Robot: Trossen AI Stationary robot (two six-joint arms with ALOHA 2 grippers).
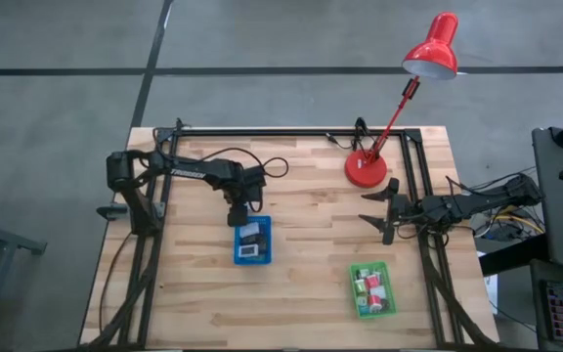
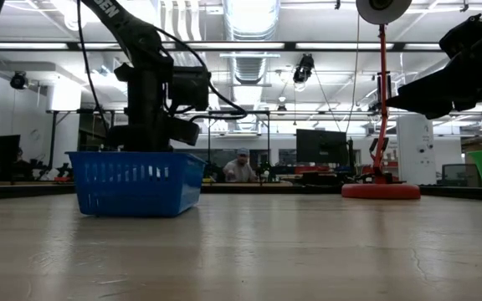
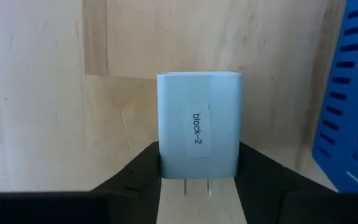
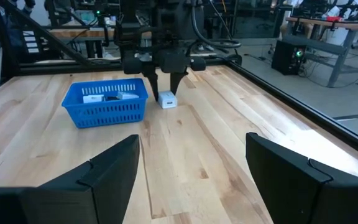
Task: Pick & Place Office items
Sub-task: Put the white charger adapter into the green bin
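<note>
My left gripper is shut on a white block labelled "block-2", with two metal prongs at its near end. It is just off the far left corner of the blue tray, close over the table. The right wrist view shows the block at the fingertips, beside the blue tray. I cannot tell whether the block touches the wood. My right gripper is open and empty at the table's right side, above the wood. The blue tray holds a few black and white items. My left gripper pinches the block's two opposite sides between its two fingers, close to the prong end. The fingers come from above, pointing down. The block lies level between them, prongs toward the left arm's base, its far end toward the right arm.
A green tray with several red, white and green items lies near the front right. A red desk lamp stands with its base at the back right, its shade over the far edge. A black frame rail runs around the table. Bare wood lies between the trays.
</note>
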